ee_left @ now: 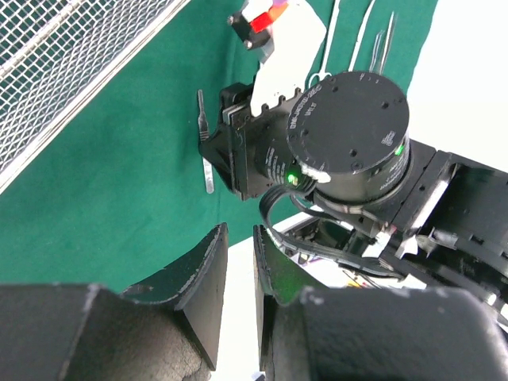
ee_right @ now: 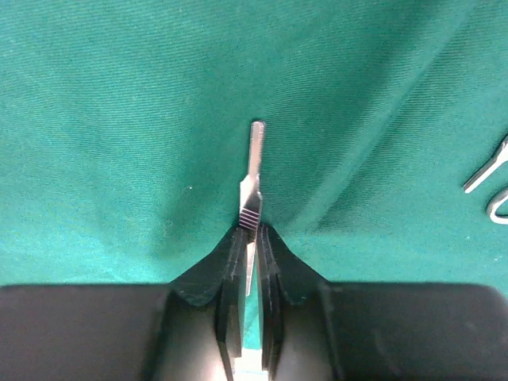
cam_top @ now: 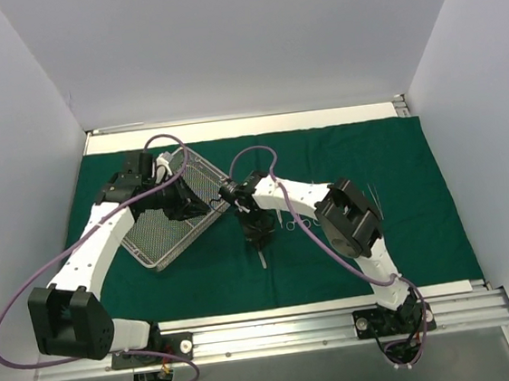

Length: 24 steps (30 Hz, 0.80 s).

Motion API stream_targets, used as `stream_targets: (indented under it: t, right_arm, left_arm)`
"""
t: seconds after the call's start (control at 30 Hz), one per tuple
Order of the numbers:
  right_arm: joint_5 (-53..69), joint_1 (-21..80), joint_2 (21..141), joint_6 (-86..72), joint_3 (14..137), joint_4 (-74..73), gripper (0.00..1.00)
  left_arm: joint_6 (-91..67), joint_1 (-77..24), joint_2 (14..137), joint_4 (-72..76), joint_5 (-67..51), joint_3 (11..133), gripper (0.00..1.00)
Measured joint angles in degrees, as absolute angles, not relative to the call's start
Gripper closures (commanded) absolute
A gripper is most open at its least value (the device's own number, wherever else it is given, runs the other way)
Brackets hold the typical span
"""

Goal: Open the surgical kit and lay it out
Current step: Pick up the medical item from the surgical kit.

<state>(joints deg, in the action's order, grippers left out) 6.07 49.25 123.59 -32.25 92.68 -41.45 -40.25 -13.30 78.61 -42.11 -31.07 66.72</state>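
Note:
The dark green cloth (cam_top: 400, 184) lies spread flat over the table. The wire-mesh tray (cam_top: 164, 236) sits askew on its left part. My left gripper (cam_top: 187, 202) hovers by the tray's right edge. In the left wrist view its jaws (ee_left: 240, 238) stand a narrow gap apart with nothing between them, and the tray (ee_left: 63, 71) is off at the upper left. My right gripper (cam_top: 259, 244) is down on the cloth at mid-table, shut on a flat steel instrument (ee_right: 254, 167) with a ribbed grip. The instrument's tip sticks out past the fingertips (ee_right: 238, 242).
A ring-handled instrument (cam_top: 290, 221) lies on the cloth just right of my right gripper. Slim tweezers (cam_top: 378, 200) lie farther right. Two more steel ends (ee_right: 488, 171) show at the right wrist view's edge. White walls enclose the table; a metal rail (cam_top: 278, 329) runs along the near edge.

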Motion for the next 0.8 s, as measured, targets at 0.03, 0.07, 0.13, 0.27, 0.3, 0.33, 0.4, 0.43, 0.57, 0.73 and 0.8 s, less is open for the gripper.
stream_targets:
  t: [0.03, 0.07, 0.13, 0.27, 0.3, 0.33, 0.4, 0.43, 0.57, 0.73, 0.8]
  right_arm:
    - [5.96, 49.23, 123.76, -32.49, 93.08, -41.89, 0.94]
    - [5.91, 49.23, 124.01, -32.82, 93.43, -42.26, 0.96]
    - [5.85, 49.23, 124.42, -33.17, 94.08, -42.89, 0.97]
    - [5.72, 49.23, 124.44, -34.22, 94.13, -43.09, 1.0]
    - [5.69, 49.23, 124.4, -34.54, 94.13, -43.11, 1.0]
    - [5.65, 49.23, 124.4, -34.81, 94.13, -43.11, 1.0]
    - [5.58, 49.23, 124.31, -35.38, 94.13, -43.16, 1.0]
    - [5.54, 49.23, 124.25, -35.68, 94.13, -43.2, 1.0]
    - [5.63, 49.23, 123.66, -36.69, 94.24, -43.4, 1.0]
    - [7.66, 49.25, 122.06, -37.36, 94.3, -41.91, 1.0]
    - [8.91, 49.21, 121.36, -37.32, 94.26, -41.3, 1.0]
  left_arm:
    - [-40.23, -12.91, 78.37, -41.98, -31.51, 66.35, 0.72]
    - [-40.21, -12.43, 78.15, -41.91, -32.03, 65.93, 0.72]
    - [-40.07, -11.62, 77.89, -41.67, -32.62, 65.28, 0.72]
    - [-39.88, -10.31, 77.36, -41.5, -33.85, 63.94, 0.72]
    - [-39.81, -10.13, 77.21, -41.47, -34.06, 63.66, 0.72]
    - [-39.81, -10.0, 77.01, -41.47, -34.3, 63.42, 0.72]
    - [-39.79, -9.93, 76.66, -41.47, -34.61, 63.22, 0.72]
    - [-39.79, -9.93, 76.49, -41.45, -34.7, 63.22, 0.72]
    - [-39.77, -9.93, 75.75, -41.43, -34.83, 63.22, 0.72]
    - [-39.75, -9.91, 75.53, -41.43, -34.83, 63.18, 0.72]
    - [-39.77, -9.91, 75.53, -41.32, -34.85, 62.83, 0.72]
